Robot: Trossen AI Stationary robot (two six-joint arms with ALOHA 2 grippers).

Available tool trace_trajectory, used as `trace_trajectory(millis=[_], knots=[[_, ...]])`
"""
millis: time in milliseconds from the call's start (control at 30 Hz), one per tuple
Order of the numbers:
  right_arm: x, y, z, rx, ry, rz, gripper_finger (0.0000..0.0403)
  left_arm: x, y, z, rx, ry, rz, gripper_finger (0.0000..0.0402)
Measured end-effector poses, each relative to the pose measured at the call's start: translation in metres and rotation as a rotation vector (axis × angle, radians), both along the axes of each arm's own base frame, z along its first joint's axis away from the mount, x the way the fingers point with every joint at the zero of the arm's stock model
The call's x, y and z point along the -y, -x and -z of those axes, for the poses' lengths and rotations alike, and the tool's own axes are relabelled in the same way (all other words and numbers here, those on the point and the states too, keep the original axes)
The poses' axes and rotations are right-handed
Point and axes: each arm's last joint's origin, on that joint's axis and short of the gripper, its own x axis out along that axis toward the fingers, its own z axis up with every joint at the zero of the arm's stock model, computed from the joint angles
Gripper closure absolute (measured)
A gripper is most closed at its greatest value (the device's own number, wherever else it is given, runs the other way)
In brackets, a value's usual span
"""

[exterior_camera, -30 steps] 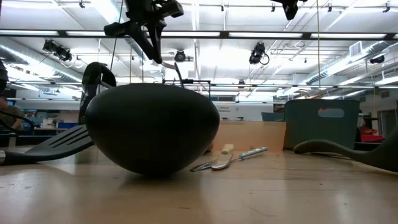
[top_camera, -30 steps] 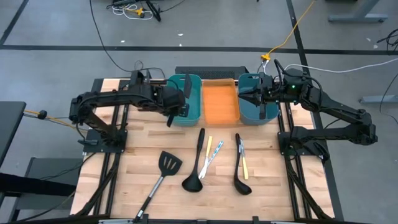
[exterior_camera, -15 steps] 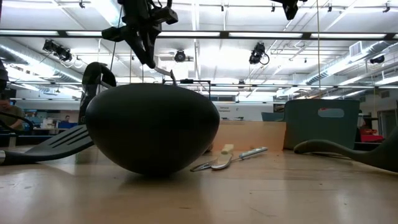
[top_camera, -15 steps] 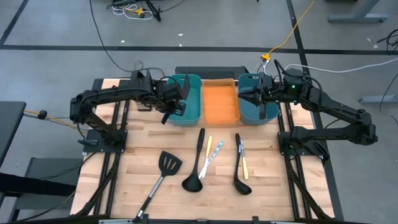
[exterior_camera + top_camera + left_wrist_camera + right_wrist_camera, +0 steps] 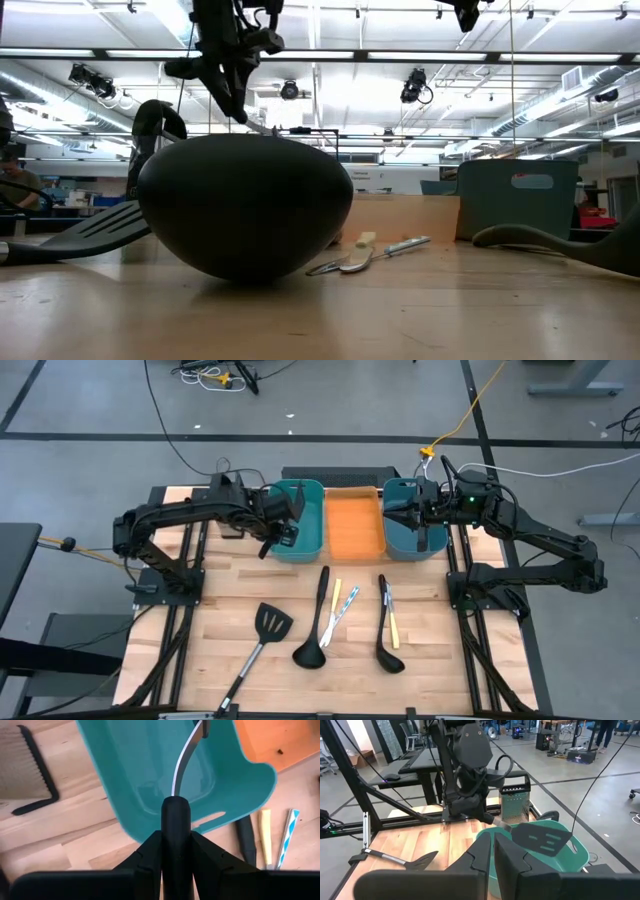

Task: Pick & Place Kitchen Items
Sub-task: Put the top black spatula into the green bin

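Observation:
My left gripper [image 5: 272,532] hangs over the near left corner of the left teal bin [image 5: 318,520], shut on a black-handled spatula whose slotted head [image 5: 542,840] floats above that bin. My right gripper [image 5: 492,854] is shut and empty over the right teal bin [image 5: 408,546]. On the table lie a black slotted spatula [image 5: 266,630], two black ladles [image 5: 316,622] [image 5: 384,628], a yellow stick [image 5: 334,596], a striped white-and-teal stick [image 5: 346,604] and another yellow stick [image 5: 393,626]. In the low view one ladle's bowl [image 5: 245,205] fills the foreground. My left gripper pinches the spatula's black handle [image 5: 175,817] between its two fingers, near the end where the metal neck [image 5: 182,765] comes out. The fingers slant steeply down, and the handle runs across them. The spatula is lifted clear, its head out over the teal bin.
An orange bin [image 5: 355,525] stands between the two teal bins at the table's far edge. A metal grater [image 5: 25,770] stands on the table left of the left bin. Bare wood shows at the near left and near right of the table.
My left gripper has shifted a little toward the table's left edge, sunk slightly and rolled about its own axis. It stays shut on the spatula, whose head has swung with it above the left teal bin.

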Motion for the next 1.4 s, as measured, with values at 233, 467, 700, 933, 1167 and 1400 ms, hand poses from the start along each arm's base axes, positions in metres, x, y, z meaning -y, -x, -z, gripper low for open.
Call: trace_trajectory(millis=[233, 467, 700, 933, 1167, 1400], knots=[[0.001, 0.0, 0.0, -0.002, 0.006, 0.034, 0.0376, -0.003, -0.001, 0.012, 0.008, 0.017, -0.005, 0.0316], [0.001, 0.0, 0.0, -0.002, 0.007, 0.034, 0.0376, -0.004, -0.001, 0.013, 0.012, 0.033, -0.001, 0.0318], [0.001, 0.0, 0.0, -0.003, 0.007, 0.034, 0.0376, -0.003, -0.001, 0.013, 0.024, 0.078, 0.013, 0.0317], [0.001, 0.0, 0.0, -0.002, 0.007, 0.034, 0.0376, -0.003, -0.001, 0.013, 0.021, 0.093, 0.015, 0.0309], [0.001, 0.0, 0.0, -0.003, 0.007, 0.034, 0.0376, -0.003, 0.0, 0.013, 0.017, 0.079, 0.011, 0.0305], [0.001, 0.0, 0.0, -0.002, 0.006, 0.034, 0.0376, -0.004, 0.0, 0.013, 0.017, 0.07, 0.009, 0.0283]])
